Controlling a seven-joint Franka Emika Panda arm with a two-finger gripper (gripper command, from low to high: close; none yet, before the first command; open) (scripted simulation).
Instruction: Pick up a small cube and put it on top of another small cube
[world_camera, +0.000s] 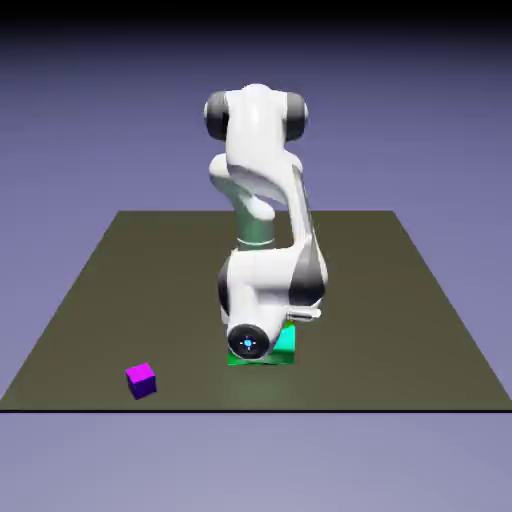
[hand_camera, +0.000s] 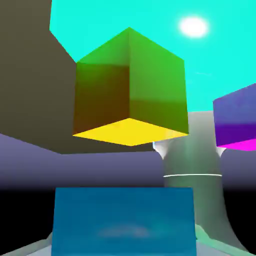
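In the hand view a small cyan-blue cube (hand_camera: 122, 220) fills the bottom edge between the fingertips, and my gripper (hand_camera: 122, 246) is shut on it. Only pale slivers of the fingers show at its lower corners. Beyond it lies a green cube (hand_camera: 131, 85) with one yellow face, and at the right edge a purple cube (hand_camera: 236, 117) with a magenta face. In the exterior view the arm is bent far down. Its hand (world_camera: 248, 342) hides the gripper and the held cube. A small magenta cube (world_camera: 141, 380) sits near the table's front edge at the exterior view's left.
A larger teal-green block (world_camera: 284, 346) sits right behind the lowered hand in the exterior view. The dark olive table (world_camera: 400, 300) spreads out around it. A pale grey column (hand_camera: 192, 165) stands right of the green cube in the hand view.
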